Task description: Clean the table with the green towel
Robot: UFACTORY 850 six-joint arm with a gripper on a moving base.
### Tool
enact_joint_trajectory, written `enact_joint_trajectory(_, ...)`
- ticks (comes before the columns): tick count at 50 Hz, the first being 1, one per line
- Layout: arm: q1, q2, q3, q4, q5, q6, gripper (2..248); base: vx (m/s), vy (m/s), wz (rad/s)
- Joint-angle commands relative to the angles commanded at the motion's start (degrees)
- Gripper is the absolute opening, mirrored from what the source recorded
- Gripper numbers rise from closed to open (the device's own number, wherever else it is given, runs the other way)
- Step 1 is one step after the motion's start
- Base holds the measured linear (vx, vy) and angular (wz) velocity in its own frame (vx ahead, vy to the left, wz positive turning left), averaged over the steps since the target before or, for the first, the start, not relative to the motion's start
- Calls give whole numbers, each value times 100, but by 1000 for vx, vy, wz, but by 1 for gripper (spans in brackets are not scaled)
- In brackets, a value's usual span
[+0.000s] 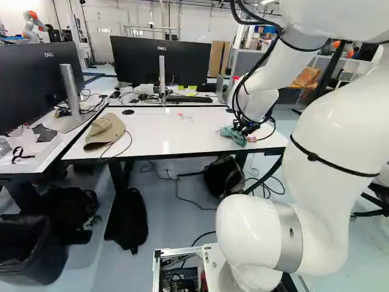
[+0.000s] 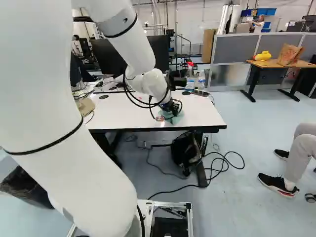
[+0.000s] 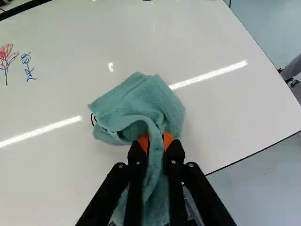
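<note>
Gripper (image 1: pixel 245 127) pinching green towel (image 3: pixel 141 101), white table (image 3: pixel 225 113), flower drawings (image 3: pixel 6 52)

The glossy white arm (image 1: pixel 331 131) had thick, rounded segments, with thin black straps (image 1: pixel 313 157) around them and a smooth silver-grey metal collar (image 1: pixel 290 237) at the lowest joint. Loose black cables (image 1: pixel 271 47) looped along its upper part. The fingers (image 3: pixel 136 181) were matt black, made of slender bars with small pale round screws (image 3: pixel 138 163), and had bright orange pads (image 3: pixel 168 140).
</note>
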Motion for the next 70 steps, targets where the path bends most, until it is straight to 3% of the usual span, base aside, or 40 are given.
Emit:
enact_joint_trajectory(26, 13, -177, -131, 0, 0, 0, 55, 0, 0, 0)
enact_joint_trajectory(70, 268, -1239, -1344, 0, 0, 0, 55, 0, 0, 0)
